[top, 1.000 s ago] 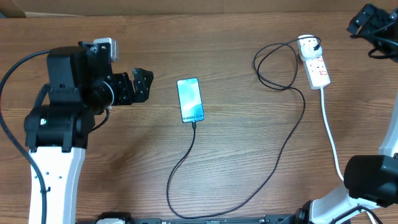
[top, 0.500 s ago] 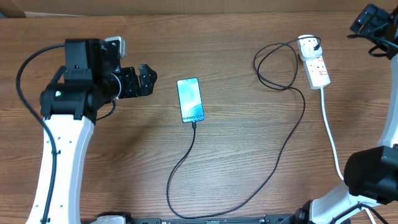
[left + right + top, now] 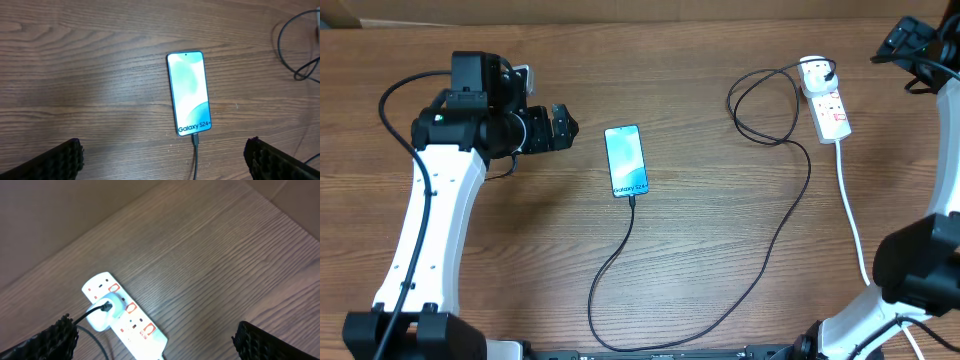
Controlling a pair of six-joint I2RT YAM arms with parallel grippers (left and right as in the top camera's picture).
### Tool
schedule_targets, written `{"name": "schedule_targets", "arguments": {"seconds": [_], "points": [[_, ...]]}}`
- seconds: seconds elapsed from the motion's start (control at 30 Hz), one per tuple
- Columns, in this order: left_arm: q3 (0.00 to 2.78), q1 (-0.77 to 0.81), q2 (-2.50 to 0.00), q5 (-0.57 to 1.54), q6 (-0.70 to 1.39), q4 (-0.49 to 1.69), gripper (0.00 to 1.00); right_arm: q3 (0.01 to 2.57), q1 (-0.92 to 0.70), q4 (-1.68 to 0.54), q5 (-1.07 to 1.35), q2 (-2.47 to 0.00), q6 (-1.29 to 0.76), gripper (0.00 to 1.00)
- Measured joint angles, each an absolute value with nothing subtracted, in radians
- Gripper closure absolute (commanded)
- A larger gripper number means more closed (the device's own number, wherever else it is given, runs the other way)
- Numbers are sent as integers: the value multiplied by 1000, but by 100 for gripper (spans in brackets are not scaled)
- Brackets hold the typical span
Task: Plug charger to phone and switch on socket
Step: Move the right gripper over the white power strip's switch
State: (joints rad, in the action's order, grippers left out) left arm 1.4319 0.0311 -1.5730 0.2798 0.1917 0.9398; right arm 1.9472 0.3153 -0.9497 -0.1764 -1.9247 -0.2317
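Lit phone [image 3: 626, 161] at centre, charger [image 3: 629, 215] plugged into its 6 o'clock end. Right gripper [image 3: 905, 40] hangs wide and empty near the socket [image 3: 828, 105] at 2 o'clock, probably to switch it on. Left gripper [image 3: 563, 127] gapes empty at the phone's 9 o'clock.

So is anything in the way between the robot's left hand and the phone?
No, nothing visible. Only bare table lies between the open left gripper and the phone.
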Motion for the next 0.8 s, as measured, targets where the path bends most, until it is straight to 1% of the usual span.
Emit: {"name": "schedule_targets", "arguments": {"seconds": [0.33, 0.8], "points": [[1432, 31, -1624, 280, 192, 929, 0, 1942, 320, -898, -203, -2135, -177, 0], [1432, 31, -1624, 280, 192, 929, 0, 1942, 321, -856, -195, -2271, -157, 0]]}}
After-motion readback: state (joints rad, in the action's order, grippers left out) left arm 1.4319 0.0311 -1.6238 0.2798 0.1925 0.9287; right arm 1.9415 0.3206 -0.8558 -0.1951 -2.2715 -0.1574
